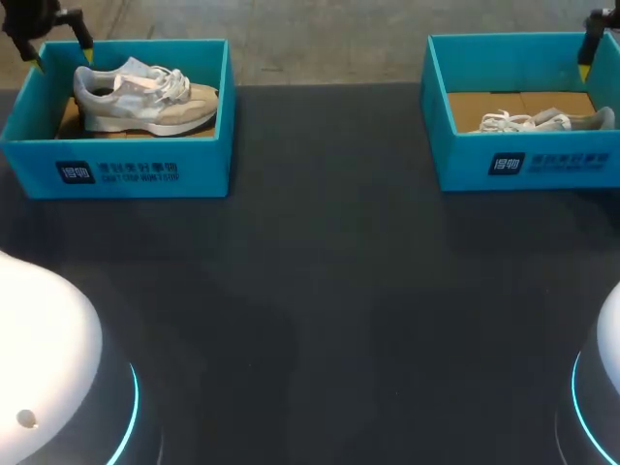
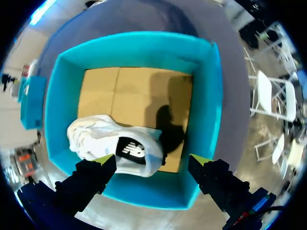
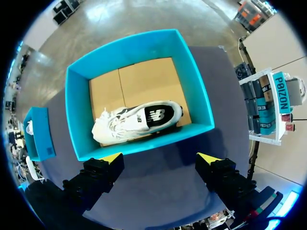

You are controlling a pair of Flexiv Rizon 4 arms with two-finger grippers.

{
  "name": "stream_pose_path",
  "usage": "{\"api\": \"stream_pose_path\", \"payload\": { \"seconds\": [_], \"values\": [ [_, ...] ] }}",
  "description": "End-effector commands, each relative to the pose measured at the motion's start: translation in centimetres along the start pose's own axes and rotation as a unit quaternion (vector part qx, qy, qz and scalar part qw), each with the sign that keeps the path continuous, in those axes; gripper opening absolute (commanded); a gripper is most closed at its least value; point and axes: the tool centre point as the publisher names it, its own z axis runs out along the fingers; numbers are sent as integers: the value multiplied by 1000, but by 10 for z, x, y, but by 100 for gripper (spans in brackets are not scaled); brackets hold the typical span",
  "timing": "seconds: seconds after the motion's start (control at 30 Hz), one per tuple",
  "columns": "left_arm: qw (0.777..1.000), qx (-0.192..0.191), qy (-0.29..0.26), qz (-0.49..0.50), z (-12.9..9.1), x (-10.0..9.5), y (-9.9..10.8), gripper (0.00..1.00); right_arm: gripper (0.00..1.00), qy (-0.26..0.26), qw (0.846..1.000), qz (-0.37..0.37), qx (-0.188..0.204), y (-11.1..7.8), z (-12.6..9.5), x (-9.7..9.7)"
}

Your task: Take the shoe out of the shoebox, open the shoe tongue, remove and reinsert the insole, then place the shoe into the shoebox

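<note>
Two teal shoeboxes stand at the table's far side. The left shoebox [image 1: 121,165] holds a beige and white shoe [image 1: 145,97] standing on its sole. My left gripper [image 1: 63,53] hangs open above that box's far left corner. In the left wrist view the shoe [image 2: 115,143] lies below the left gripper [image 2: 153,159], nearer one finger, untouched. The right shoebox [image 1: 523,160] holds a white shoe [image 1: 542,121]. My right gripper [image 1: 587,58] hovers open above it. In the right wrist view this shoe [image 3: 139,122] lies in the box ahead of the right gripper [image 3: 160,158].
Both boxes have brown cardboard floors [image 2: 134,96], [image 3: 139,86]. The dark table [image 1: 320,310] stretches between and in front of the boxes. The two white arm bases [image 1: 39,358], [image 1: 605,358] sit at the near corners.
</note>
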Motion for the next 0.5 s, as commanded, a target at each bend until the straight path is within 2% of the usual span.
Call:
{"api": "stream_pose_path", "payload": {
  "seconds": [0.03, 0.27, 0.5],
  "values": [
    [999, 15, -6, 37, 7, 1, 14, 100, 100, 0, 1000, 0, -1, -1, 0, 0],
    [999, 12, -1, 44, 15, 1, 14, 100, 100, 0, 1000, 0, -1, -1, 0, 0],
    [999, 8, 15, 46, 33, -5, 16, 100, 100, 0, 1000, 0, -1, -1, 0, 0]
  ]
}}
